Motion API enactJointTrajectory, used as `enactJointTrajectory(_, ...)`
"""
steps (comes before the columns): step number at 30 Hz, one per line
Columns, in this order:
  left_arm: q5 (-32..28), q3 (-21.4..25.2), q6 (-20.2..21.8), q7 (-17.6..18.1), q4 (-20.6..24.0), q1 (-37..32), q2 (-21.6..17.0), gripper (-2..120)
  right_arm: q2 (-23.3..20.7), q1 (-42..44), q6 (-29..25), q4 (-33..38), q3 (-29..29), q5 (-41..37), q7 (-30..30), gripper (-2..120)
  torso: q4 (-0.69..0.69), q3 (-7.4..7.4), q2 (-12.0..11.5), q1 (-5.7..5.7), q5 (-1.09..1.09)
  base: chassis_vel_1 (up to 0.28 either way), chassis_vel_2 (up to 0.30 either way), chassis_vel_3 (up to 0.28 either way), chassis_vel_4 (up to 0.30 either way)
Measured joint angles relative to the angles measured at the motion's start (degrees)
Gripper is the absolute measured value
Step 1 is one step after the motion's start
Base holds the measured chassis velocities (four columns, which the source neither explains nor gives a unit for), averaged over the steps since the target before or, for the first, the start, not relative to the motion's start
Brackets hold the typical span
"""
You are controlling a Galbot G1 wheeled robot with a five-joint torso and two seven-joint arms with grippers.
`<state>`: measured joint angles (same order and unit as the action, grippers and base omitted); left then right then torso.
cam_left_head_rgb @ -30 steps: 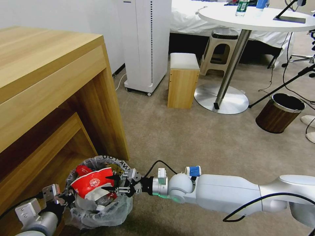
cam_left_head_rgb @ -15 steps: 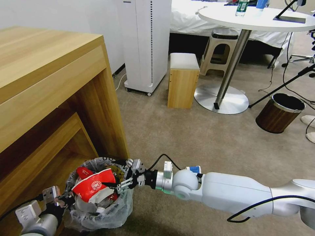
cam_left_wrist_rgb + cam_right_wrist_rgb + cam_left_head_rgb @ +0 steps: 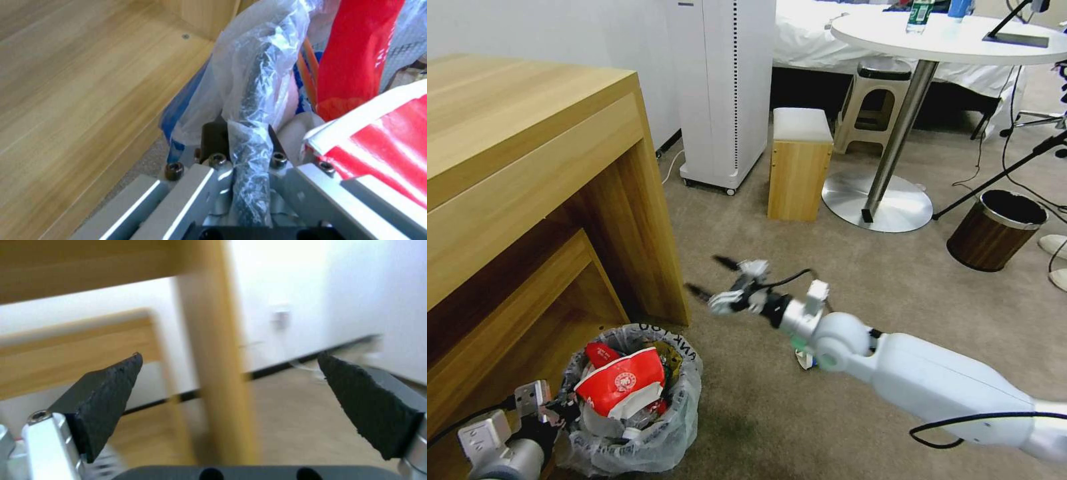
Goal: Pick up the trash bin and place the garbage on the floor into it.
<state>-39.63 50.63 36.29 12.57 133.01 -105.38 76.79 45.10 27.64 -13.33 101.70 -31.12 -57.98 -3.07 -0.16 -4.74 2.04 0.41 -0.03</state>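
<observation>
Your items: wooden desk (image 3: 527, 153); beige floor (image 3: 827, 267); trash bin (image 3: 677, 427) beside the desk leg, its bagged rim pinched in your left gripper (image 3: 242, 146); right gripper (image 3: 710, 277) above the floor, fingers spread wide, well clear of the bin; red-white cup (image 3: 620, 387) atop the bin's litter.

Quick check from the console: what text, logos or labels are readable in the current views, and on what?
Trash bin liner rim: black lettering, upside down and partly folded, about "INK180"; not surely readable.
Red-white paper cup in the bin: round white emblem, too small to read.
Green-labelled bottle on the round table: label too small to read.
No other text.
</observation>
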Motion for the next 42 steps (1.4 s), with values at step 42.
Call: enactJointTrajectory(42,5.1,-0.5,-1.2,-3.1,0.3,-0.9,1.8,1,1.9,29.6,7.0,-4.9,44.3,16.1,18.1,100,0.03,0.0,0.0,0.0,0.0,0.0,0.0,0.0,0.0)
